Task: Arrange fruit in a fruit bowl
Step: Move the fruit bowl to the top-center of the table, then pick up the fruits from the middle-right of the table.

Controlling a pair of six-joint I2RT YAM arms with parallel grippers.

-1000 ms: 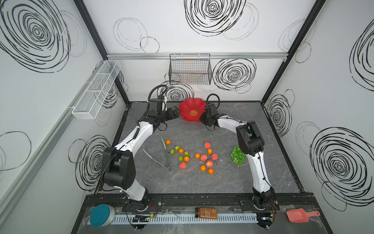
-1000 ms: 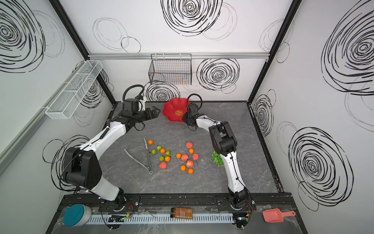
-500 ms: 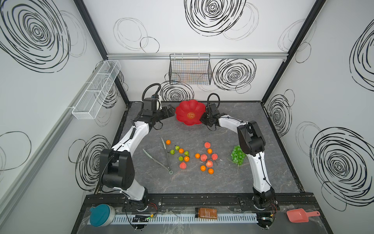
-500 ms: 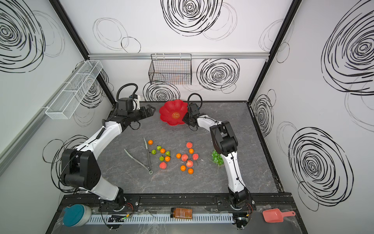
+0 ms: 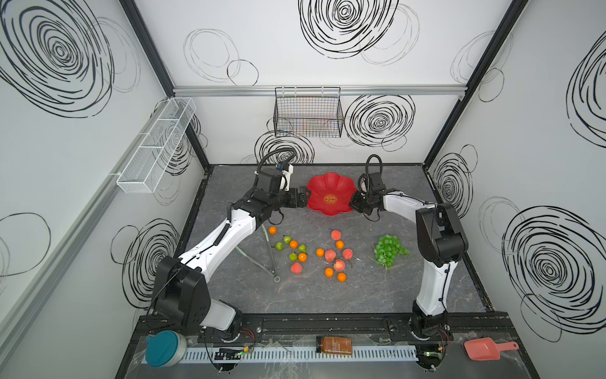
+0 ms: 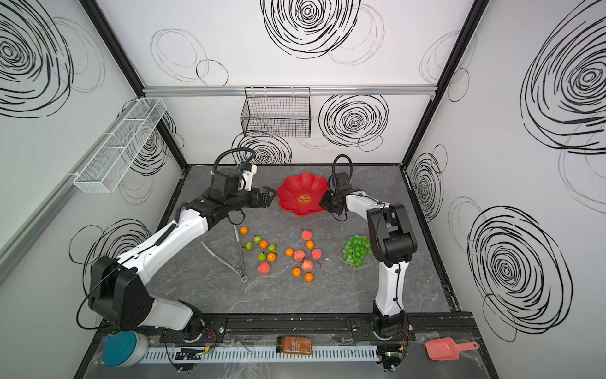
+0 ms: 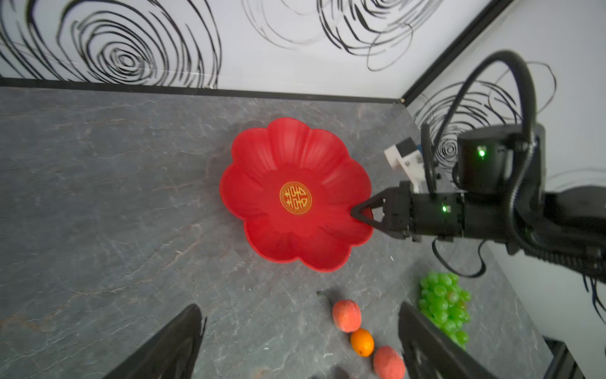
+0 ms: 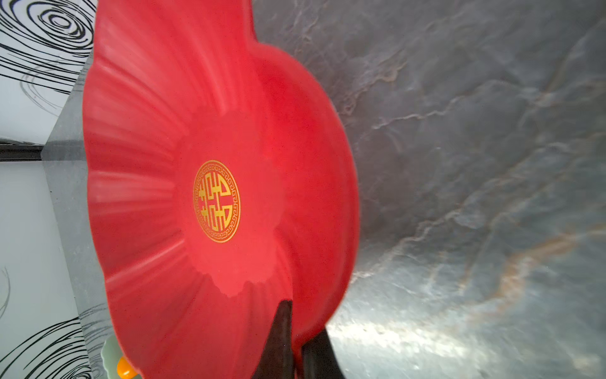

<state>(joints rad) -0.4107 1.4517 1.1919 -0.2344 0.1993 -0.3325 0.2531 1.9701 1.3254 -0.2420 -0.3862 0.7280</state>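
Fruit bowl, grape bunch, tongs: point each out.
fruit bowl [image 5: 331,183], in a top view, far inner wall
grape bunch [image 5: 387,251], in a top view, cluster's middle
tongs [image 5: 270,252], in a top view, one metal arm

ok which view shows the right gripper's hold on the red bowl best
The left wrist view: it sees the right gripper side-on, fingertips shut on the rim of the fruit bowl. The right wrist view shows only two dark fingers straddling the rim, close and blurred. In both top views the grip is too small to judge.
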